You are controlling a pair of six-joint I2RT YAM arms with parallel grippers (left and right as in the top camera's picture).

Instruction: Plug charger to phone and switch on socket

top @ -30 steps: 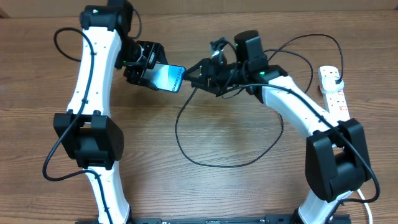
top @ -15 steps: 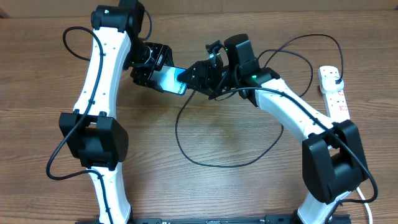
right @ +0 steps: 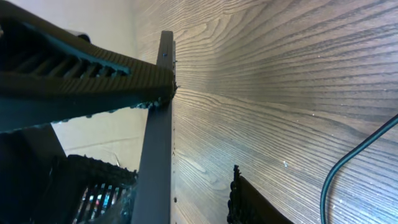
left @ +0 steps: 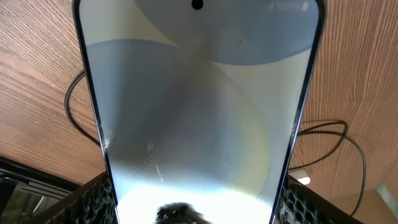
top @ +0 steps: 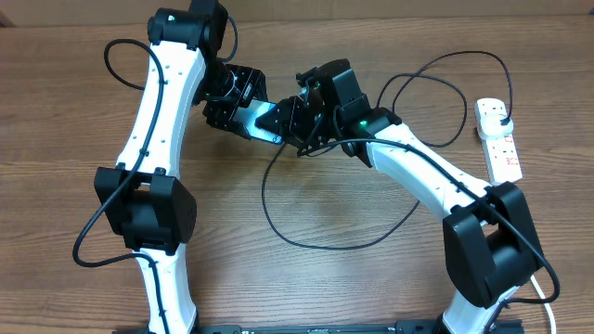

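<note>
The phone (top: 263, 119), its screen lit, is raised above the table with my left gripper (top: 237, 109) shut on it. In the left wrist view the phone's screen (left: 199, 112) fills the frame between both fingers (left: 93, 199). My right gripper (top: 290, 121) is at the phone's free end, open. In the right wrist view the phone's dark edge (right: 157, 143) stands between its jaws, and a gap shows to the right finger (right: 249, 199). The charger (top: 316, 243) loops over the table; its tip end is hidden under the grippers. The socket (top: 499, 144) lies at the far right.
A white plug (top: 502, 115) sits in the socket's far end, with the black cable arcing from it behind my right arm. The cable loop covers the middle of the wooden table (top: 74, 204). A stretch of cable (right: 351, 158) lies right of my right gripper.
My left gripper has carried the phone a little to the right. My right gripper has moved left onto the phone's end, and its jaws have narrowed.
</note>
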